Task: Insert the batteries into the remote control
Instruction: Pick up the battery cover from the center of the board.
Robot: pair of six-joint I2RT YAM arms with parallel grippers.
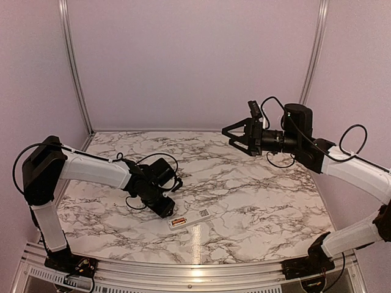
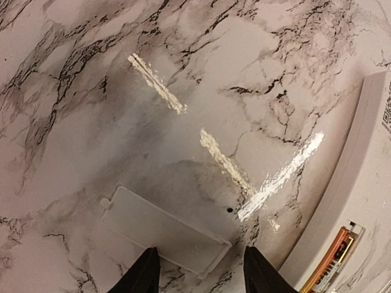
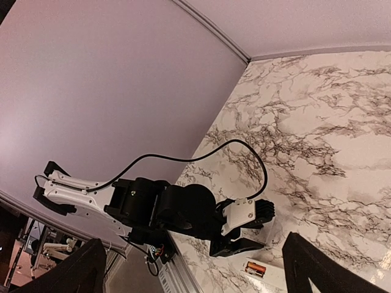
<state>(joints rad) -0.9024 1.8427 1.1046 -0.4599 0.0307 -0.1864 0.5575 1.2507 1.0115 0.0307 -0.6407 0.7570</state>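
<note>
Remote control (image 1: 190,218) lies back-up at the bench's (image 1: 256,189) 6 o'clock with batteries (image 1: 178,222) apparently seated. So I'd guess the left tool (image 2: 201,270) sits low at its 10 o'clock, released, straddling the loose battery cover (image 2: 162,229) to grab it. Right tool's (image 1: 231,137) parked high at 2 o'clock, spread and empty; glossy marble top, lilac walls (image 1: 195,61).

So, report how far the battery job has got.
Done: the remote lies bay up with an orange battery seated in it; whether a second is in, I cannot tell. In hand: the left gripper hangs open over the loose cover on the table, gripping nothing; the right gripper is raised, open, empty. Left: probably refitting the cover.
</note>
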